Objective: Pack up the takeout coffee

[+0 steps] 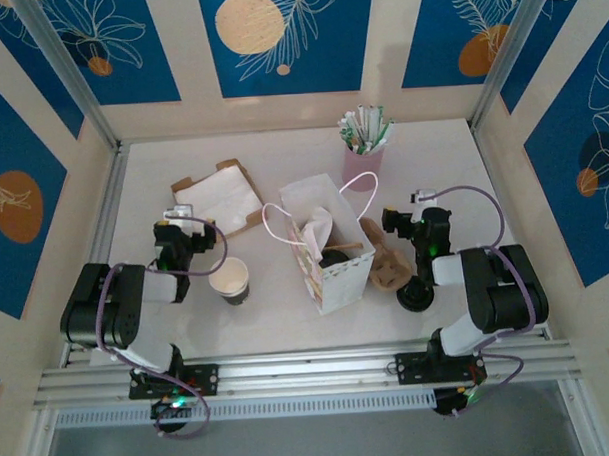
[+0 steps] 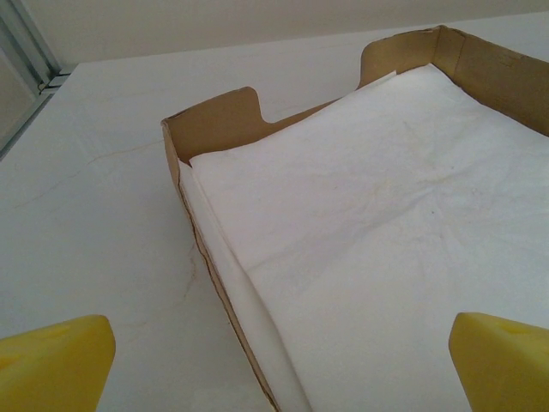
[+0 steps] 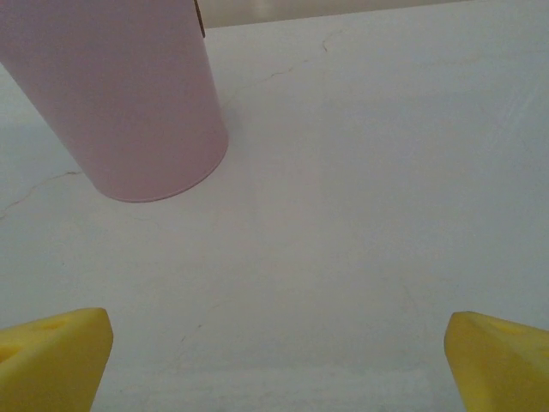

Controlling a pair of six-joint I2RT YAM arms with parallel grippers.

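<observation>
A white paper bag (image 1: 331, 262) with looped handles stands open at the table's middle. Inside it sits a dark, round-topped thing (image 1: 335, 256) that looks like the takeout coffee; its sides are hidden by the bag. My left gripper (image 1: 172, 227) (image 2: 274, 367) is open over the near corner of a cardboard tray of white napkins (image 2: 369, 215), nothing between its yellow fingertips (image 2: 53, 360). My right gripper (image 1: 412, 216) (image 3: 274, 365) is open too, over bare table to the right of the bag, its fingertips (image 3: 51, 354) wide apart.
A lidless dark cup with a white inside (image 1: 229, 280) stands left of the bag. A loose black lid (image 1: 415, 296) lies by the right arm, a brown cardboard piece (image 1: 386, 266) beside the bag. A pink cup (image 1: 362, 164) (image 3: 120, 94) of packets stands behind.
</observation>
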